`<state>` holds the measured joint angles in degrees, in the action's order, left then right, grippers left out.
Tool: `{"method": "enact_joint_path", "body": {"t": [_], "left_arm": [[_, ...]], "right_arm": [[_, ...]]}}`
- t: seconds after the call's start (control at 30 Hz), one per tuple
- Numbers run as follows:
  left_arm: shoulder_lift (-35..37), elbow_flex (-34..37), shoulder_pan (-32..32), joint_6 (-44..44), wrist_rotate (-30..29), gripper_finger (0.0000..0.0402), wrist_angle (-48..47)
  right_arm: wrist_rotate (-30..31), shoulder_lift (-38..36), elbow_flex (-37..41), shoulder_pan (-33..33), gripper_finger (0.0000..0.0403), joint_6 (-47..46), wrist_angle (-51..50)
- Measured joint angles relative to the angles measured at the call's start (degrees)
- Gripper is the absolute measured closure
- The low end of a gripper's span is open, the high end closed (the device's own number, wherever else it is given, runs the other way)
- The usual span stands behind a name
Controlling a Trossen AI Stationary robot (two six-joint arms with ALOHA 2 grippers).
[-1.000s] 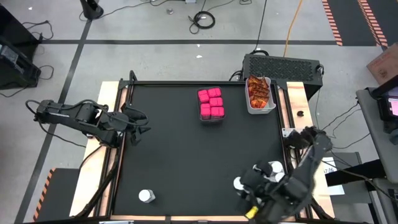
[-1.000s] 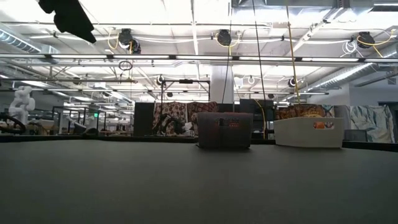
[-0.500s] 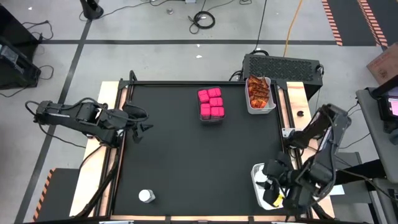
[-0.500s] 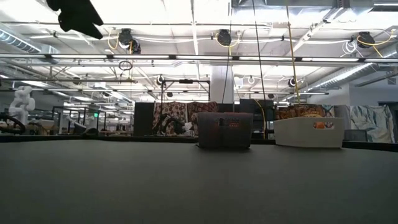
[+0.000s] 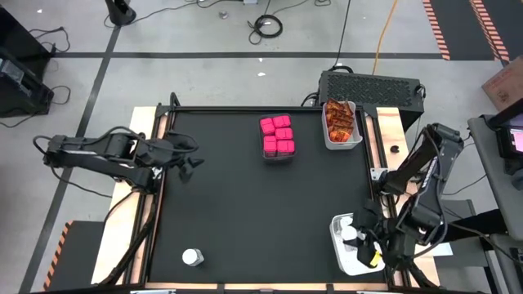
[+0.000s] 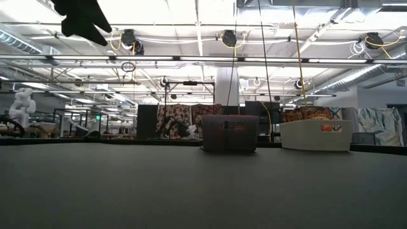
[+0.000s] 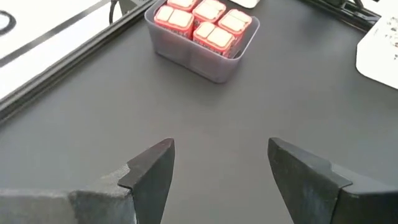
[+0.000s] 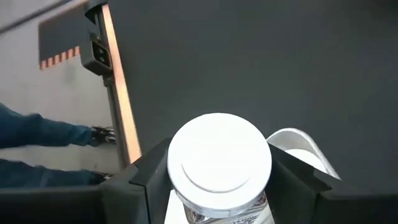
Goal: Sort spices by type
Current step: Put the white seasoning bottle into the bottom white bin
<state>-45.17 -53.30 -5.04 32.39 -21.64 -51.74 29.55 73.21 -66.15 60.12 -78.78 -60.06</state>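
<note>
Several pink packs (image 5: 278,137) stand in a clear tray (image 7: 186,53) at the far middle. Orange-red sachets (image 5: 340,121) fill a white bin (image 5: 329,140) at the far right. One jar with a white lid (image 5: 193,257) stands upright on the mat near the front left. My right gripper (image 8: 219,168) is shut on another white-lidded jar (image 8: 219,155), over a white bin (image 5: 338,227) at the near right corner. At the table's left edge, my left gripper (image 7: 221,155) hangs open above the mat, pointing toward the pink packs. My right gripper pinches the jar by its body, just under the lid (image 8: 178,200), one dark finger (image 8: 143,171) on each side. It slants down at the jar from the near right corner. The round lid faces the wrist camera. Whether the jar's bottom touches the bin below is hidden.
The black mat (image 5: 245,204) is bare between the far bins and the lone jar. A person's dark-blue trouser legs and dark shoes (image 8: 93,134) show beyond the table's wooden edge. In the low view the tray (image 6: 230,133) and the sachet bin (image 6: 316,135) stand at the far edge.
My right gripper, still shut on the jar, has drawn back from the near edge toward the table's right and come lower, ending over the white bin at the near right corner. That bin was behind the arm and now shows.
</note>
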Motion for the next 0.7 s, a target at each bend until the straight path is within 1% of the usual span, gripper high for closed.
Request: {"method": "enact_joint_path", "body": {"t": [0.07,0.13,0.23,0.37,0.5,0.63,0.7], "left_arm": [[-0.3,0.0,0.4,1.2,0.5,0.0142,-0.1],[-0.8,0.0,0.6,1.8,0.5,0.0142,-0.2],[-1.7,0.0,0.6,1.6,0.5,0.0142,-0.2],[-3.2,0.0,0.6,1.7,0.5,0.0142,-0.1],[-4.8,0.0,0.6,1.8,0.7,0.0142,0.4],[-6.3,0.0,0.6,1.8,3.4,0.0142,0.4],[-6.9,0.0,0.6,1.9,4.4,0.0142,0.4]], "right_arm": [[-0.8,-0.1,0.0,0.0,0.0206,-3.4,0.9],[-3.4,0.3,0.0,0.0,0.0206,-3.9,2.7],[-3.8,1.9,0.0,0.8,0.0206,0.8,4.5],[-3.1,4.7,0.0,0.8,0.0206,7.3,3.6],[-3.0,7.8,0.0,0.8,0.0206,10.4,1.2],[-2.6,10.2,0.0,0.8,0.0206,12.1,1.1],[-2.3,10.6,1.3,1.1,0.0206,11.8,1.9]]}}
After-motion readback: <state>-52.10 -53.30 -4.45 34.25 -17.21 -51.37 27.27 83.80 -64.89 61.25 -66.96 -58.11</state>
